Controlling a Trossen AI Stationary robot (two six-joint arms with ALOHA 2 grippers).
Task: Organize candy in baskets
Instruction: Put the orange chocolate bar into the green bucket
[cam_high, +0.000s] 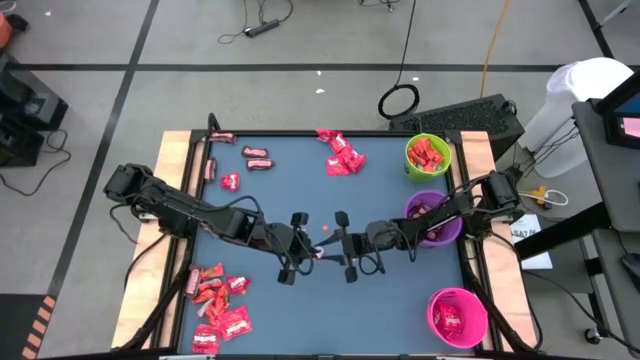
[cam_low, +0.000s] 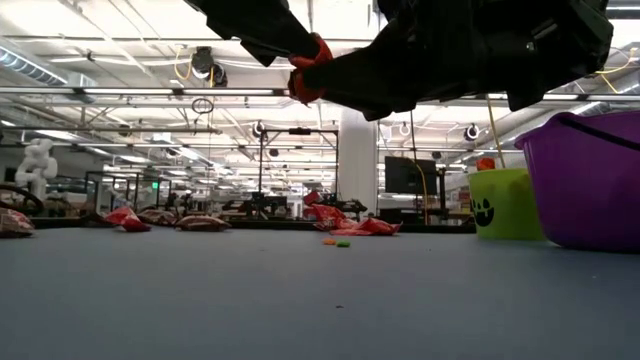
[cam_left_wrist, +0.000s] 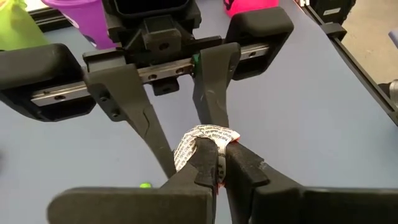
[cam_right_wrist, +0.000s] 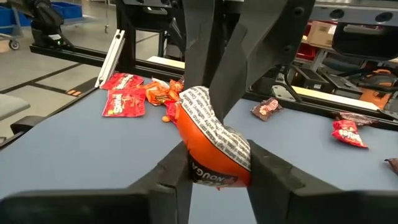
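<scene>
Two hands, one sweet, above the middle of the worktop (cam_high: 300, 160)

The left hand (cam_high: 312, 252) pinches an orange-red wrapped sweet (cam_right_wrist: 214, 149) at one end, its fingers pressed together; the right hand (cam_high: 334, 252) closes on the same sweet from the other side (both grip it, clear of the surface). The purple basket (cam_high: 432, 218) stands near the right arm, between the green basket (cam_high: 427, 157) and the pink basket (cam_high: 458, 317).

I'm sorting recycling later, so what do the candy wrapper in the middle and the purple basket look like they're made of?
The orange candy wrapper looks like thin glossy plastic film: it crinkles, shines and carries white print. The purple basket looks like smooth moulded plastic, slightly translucent and evenly coloured.
</scene>
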